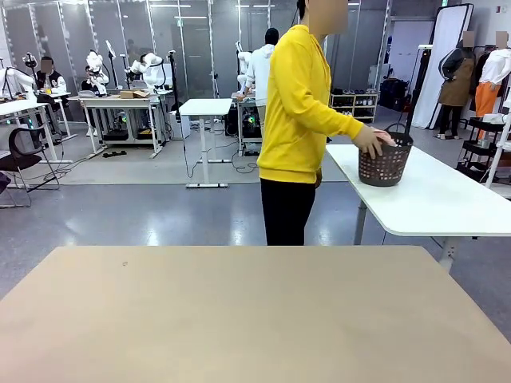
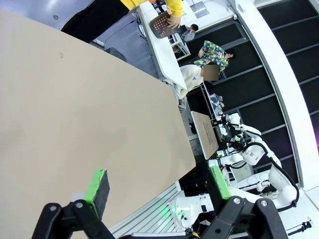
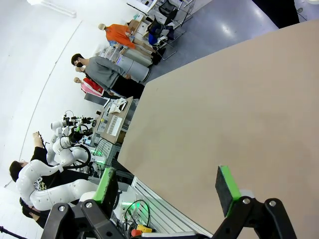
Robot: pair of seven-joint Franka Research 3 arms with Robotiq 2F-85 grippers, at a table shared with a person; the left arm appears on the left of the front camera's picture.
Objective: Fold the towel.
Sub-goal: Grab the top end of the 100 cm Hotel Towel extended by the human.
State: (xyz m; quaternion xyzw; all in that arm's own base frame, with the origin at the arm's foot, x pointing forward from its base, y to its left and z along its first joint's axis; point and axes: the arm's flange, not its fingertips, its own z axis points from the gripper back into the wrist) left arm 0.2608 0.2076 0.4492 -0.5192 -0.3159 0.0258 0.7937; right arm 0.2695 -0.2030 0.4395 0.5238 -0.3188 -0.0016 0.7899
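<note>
Facing a broad, flat tan table [image 1: 255, 319], running from the near edge to the far side, nothing lying on it. Looking beyond it, far right, at a long white side table [image 1: 447, 199]. Noting a person [image 1: 299, 104] in a yellow sweatshirt and black trousers at the far side, turning right toward that white side table. Spotting a dark brown perforated plastic basket [image 1: 386, 163] sitting near its left end, with the person's hand [image 1: 370, 141] reaching over the rim.

Holding the left gripper [image 2: 158, 181] over an edge of the tan table, green-padded fingers spread wide, clasping nothing. Holding the right gripper [image 3: 167, 181] over the same tan surface, fingers likewise well apart, nothing between them.

Not managing to place the light salmon-pink terry towel with certainty. Probably lying hidden inside the basket, judging by where the hand is going.

Judging the risks from here:
- Arriving bunched or draped over the far edge, leaving corners buried or beyond reach.
- Closing in while the hand is laying it out, risking contact.
- Pinching only one layer, or dragging loose terry loops, and skewing the fold.
</note>
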